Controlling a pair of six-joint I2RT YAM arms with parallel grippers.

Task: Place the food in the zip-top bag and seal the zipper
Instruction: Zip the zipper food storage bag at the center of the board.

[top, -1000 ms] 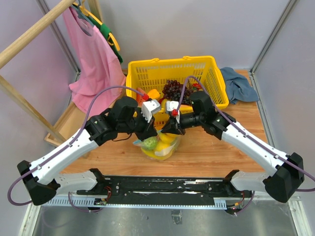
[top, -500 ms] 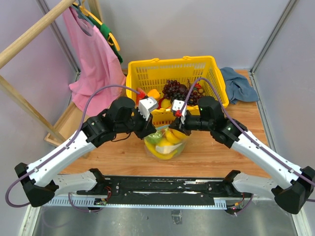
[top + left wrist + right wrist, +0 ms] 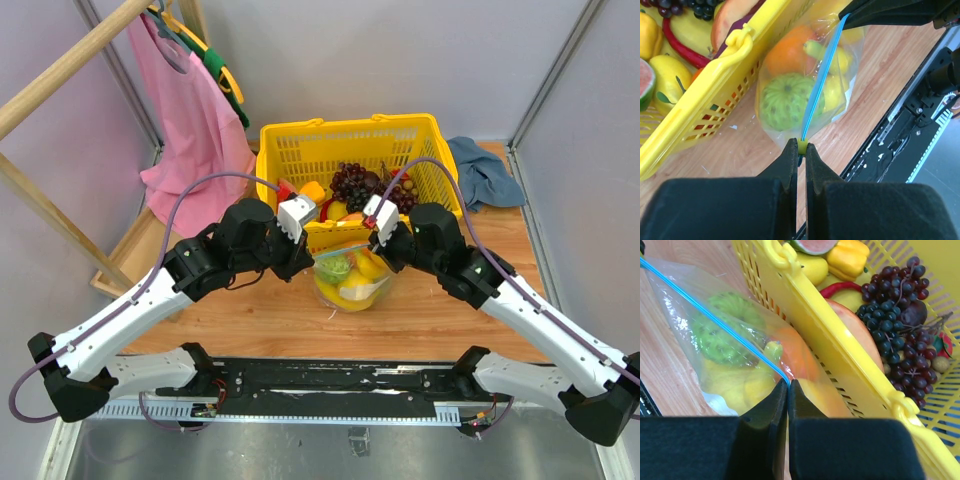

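The zip-top bag (image 3: 352,280) hangs just above the wooden table in front of the basket, stretched between my two grippers. Inside it the food shows: a bumpy green fruit (image 3: 785,102), an orange one (image 3: 788,53) and yellow ones (image 3: 740,382). The zipper (image 3: 821,82) runs as a taut blue line from one gripper to the other, also seen as the blue zipper strip (image 3: 715,315). My left gripper (image 3: 801,148) is shut on the zipper's left end, on a small yellow-green tab. My right gripper (image 3: 788,383) is shut on the zipper's right end.
A yellow lattice basket (image 3: 290,140) stands right behind the bag with grapes (image 3: 352,182), a red chilli and more toy fruit inside. A blue cloth (image 3: 486,170) lies at the back right. A pink garment (image 3: 195,120) hangs on a wooden rack at the left.
My right gripper closed on the zipper and pulled it to the right. The bag shifted right and up, and its blue strip is pulled straight. The left arm followed slightly.
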